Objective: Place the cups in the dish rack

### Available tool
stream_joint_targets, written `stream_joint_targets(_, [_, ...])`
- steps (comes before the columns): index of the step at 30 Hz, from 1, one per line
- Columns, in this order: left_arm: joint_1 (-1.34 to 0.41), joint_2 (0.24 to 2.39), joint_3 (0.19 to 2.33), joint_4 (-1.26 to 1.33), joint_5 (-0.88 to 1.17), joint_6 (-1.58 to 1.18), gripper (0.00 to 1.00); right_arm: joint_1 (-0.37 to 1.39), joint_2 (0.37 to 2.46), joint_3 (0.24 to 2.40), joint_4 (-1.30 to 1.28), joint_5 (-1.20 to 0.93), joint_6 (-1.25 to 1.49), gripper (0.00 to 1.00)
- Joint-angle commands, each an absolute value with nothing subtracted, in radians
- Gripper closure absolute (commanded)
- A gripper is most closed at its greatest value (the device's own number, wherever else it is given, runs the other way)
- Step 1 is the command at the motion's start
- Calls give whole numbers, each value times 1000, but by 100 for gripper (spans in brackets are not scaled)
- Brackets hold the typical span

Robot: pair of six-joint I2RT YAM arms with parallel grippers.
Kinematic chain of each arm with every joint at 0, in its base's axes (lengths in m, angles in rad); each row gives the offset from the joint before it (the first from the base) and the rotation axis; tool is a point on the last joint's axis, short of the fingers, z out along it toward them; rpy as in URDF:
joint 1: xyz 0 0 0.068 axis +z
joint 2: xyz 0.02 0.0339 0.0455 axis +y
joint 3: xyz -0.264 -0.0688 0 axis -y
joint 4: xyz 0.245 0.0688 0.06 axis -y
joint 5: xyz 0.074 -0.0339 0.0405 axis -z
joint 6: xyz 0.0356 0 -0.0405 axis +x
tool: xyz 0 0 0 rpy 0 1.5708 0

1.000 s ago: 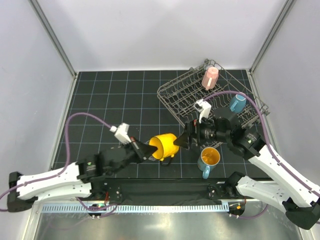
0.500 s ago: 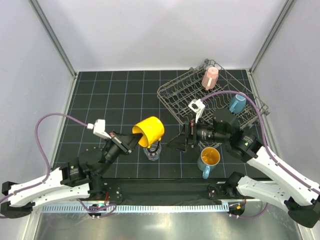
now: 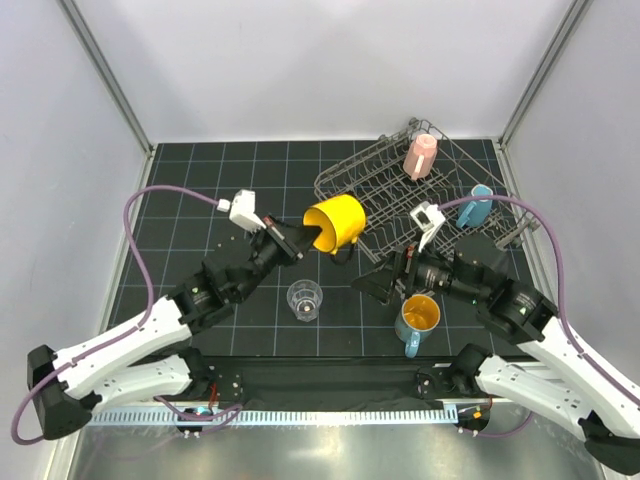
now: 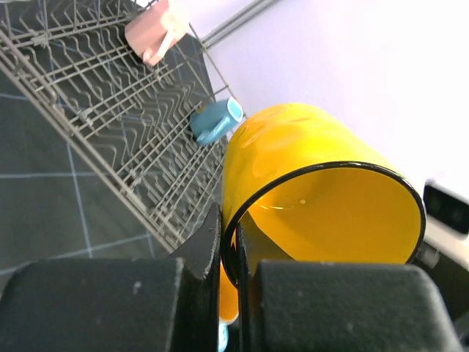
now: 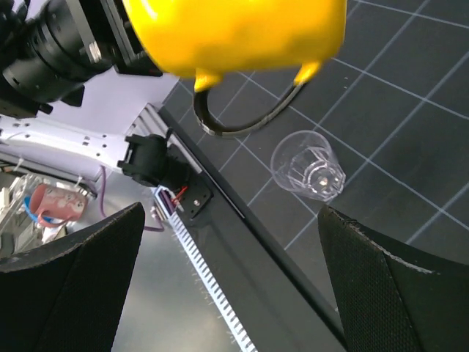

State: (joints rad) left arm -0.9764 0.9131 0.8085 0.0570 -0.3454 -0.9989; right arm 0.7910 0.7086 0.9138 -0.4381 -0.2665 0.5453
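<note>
Midway, the left claw (image 3: 304, 238) grips the yellow mug (image 3: 338, 222) by its rim beside the dish rack (image 3: 366, 186), seemingly due for lowering onto tines, while the right claw (image 3: 373, 286) gapes empty.

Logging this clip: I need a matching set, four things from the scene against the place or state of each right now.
1 yellow handled mug
2 clear glass tumbler
3 tall pink cup
4 right end effector

A in the grey wire dish rack
B on the black gridded mat
C pinched at the rim by the left end effector, off the mat
D open, holding nothing

Pairs: 1-C, 2-B, 3-A, 4-D
</note>
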Motion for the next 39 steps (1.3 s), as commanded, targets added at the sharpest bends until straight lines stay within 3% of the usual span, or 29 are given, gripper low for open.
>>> stream_joint_targets(1, [-904,945,877,271,-178,-1087,100,793,701,899,-494,-173,548,1])
stream_joint_targets(11, [-888,841,715,543,-41,-1078,100,792,793,903,-267,-472,644,1])
stream_joint_targets(22, [-888,735,632,615,-44,-1109,100,795,844,832,188,-609,925,12])
stream_joint_targets(26, [-887,719,620,624,-52,-1118,100,805,851,801,281,-591,1000,15])
stream_joint_targets(34, [-888,726,601,658,-46,-1129,100,853,862,805,308,-476,1022,35])
stream_joint_targets(39, [-887,733,594,676,-49,-1138,100,882,887,810,327,-428,1028,38])
